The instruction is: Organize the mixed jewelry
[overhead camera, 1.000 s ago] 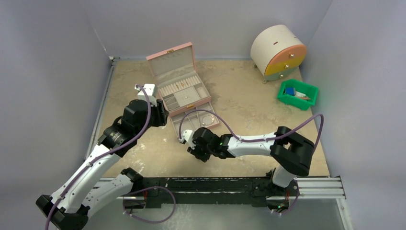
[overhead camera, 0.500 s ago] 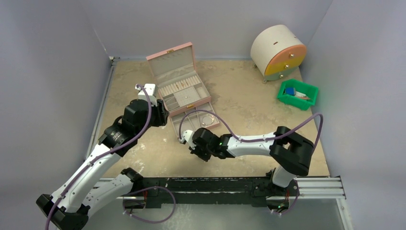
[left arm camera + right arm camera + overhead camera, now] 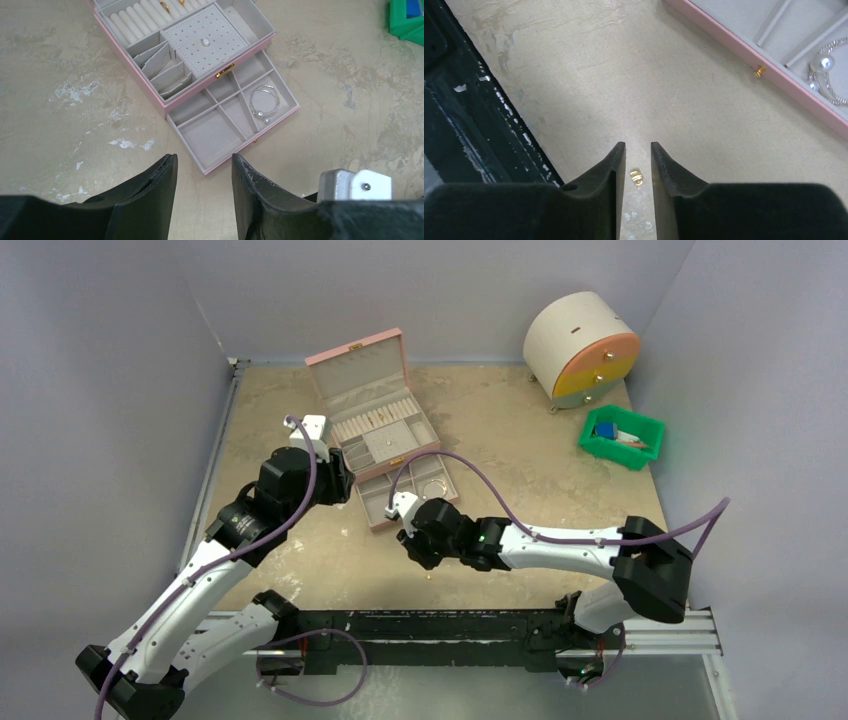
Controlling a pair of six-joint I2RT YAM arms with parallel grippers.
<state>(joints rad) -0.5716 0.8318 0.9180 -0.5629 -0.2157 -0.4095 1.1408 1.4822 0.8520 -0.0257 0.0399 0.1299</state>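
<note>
Top, left-wrist and right-wrist views of the tabletop, with positions given relative to the pink jewelry box (image 3: 372, 410). The box stands with its lid raised at the far side and its lower drawer (image 3: 210, 137) pulled out toward the arms. A silvery bracelet (image 3: 264, 101) with small pearl-like beads lies in the right-hand compartment of that drawer. In the upper tray, gold rings (image 3: 165, 5) sit among the white ring rolls at the back, and a single stud (image 3: 203, 42) sits on the perforated panel beside the rolls. One small gold piece (image 3: 636, 177) lies on the bare table in front of the drawer, apart from the box on its near side. The right gripper (image 3: 638, 146) hangs over this piece, its jaws parted by a narrow gap. The piece shows through the gap and is touched by neither finger. The left gripper (image 3: 202, 161) is at the near-left corner of the box, pointing toward the drawer, its jaws apart with only table surface between them. A green bin (image 3: 621, 437) holding blue items and a round drawer cabinet (image 3: 582, 348) stand well to the right of the box, near the far right corner of the table (image 3: 520, 450).
</note>
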